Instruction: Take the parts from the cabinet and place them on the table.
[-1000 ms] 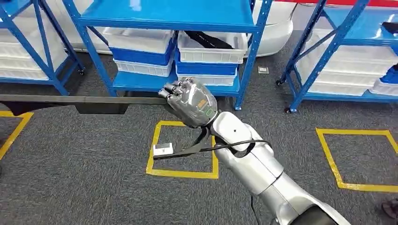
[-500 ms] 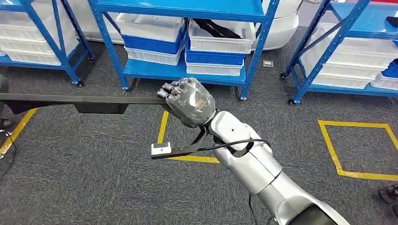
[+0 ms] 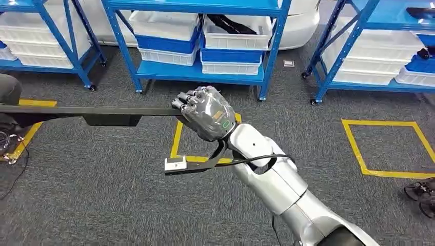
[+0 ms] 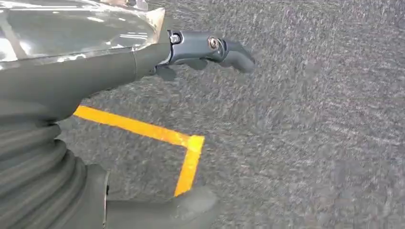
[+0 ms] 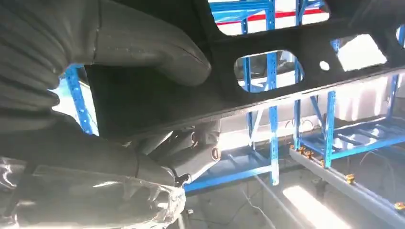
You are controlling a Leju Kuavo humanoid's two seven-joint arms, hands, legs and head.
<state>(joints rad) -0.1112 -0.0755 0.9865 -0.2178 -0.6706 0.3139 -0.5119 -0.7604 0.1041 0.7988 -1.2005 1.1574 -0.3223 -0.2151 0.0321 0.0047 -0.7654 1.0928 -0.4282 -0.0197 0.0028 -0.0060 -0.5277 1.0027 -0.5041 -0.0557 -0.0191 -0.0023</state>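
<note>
Shelves (image 3: 195, 72) slid up and back across the head view — robot backing away, carry under way. Right hand (image 3: 205, 113) clamped on long black part (image 3: 87, 111); left hand (image 4: 205, 47) empty, fingers apart.

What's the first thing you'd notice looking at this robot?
The right hand, in the middle of the head view, grips one end of a long black part that sticks out sideways over the grey carpet. Behind it stand blue shelves stacked with white bins.
</note>
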